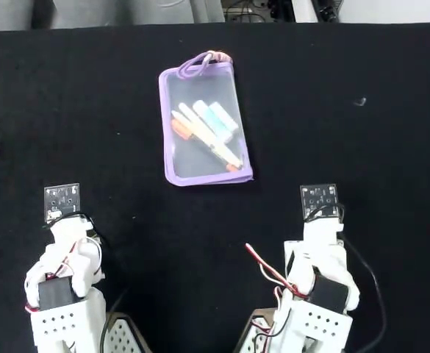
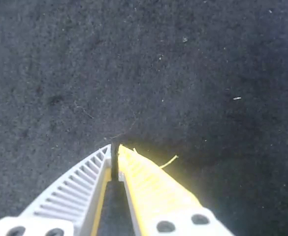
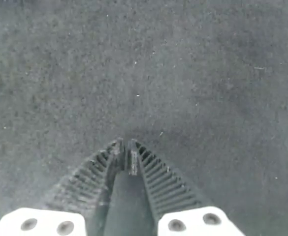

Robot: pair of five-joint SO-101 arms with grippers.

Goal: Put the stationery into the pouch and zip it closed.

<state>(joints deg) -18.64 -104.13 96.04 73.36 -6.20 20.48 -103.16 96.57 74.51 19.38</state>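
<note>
Black counter [image 1: 362, 147] carries everything.

Two arms sit folded at the near edge, one at scene left [image 1: 60, 265], one at scene right [image 1: 317, 272], both well apart from the work. This reads as a parked pose.

Left tool [image 2: 115, 147]: pressed together on nothing, over bare counter. Right tool [image 3: 125, 143]: the same.

Purple clear-fronted pouch [image 1: 165, 132] lies flat at centre, far from the arms, slightly tilted. Markers [image 1: 207, 132] lie inside it, seen through the front.

Cord loop [image 1: 200, 62] rests at the far end by the zip. Zip looks shut; cannot confirm. Task judged essentially complete.
</note>
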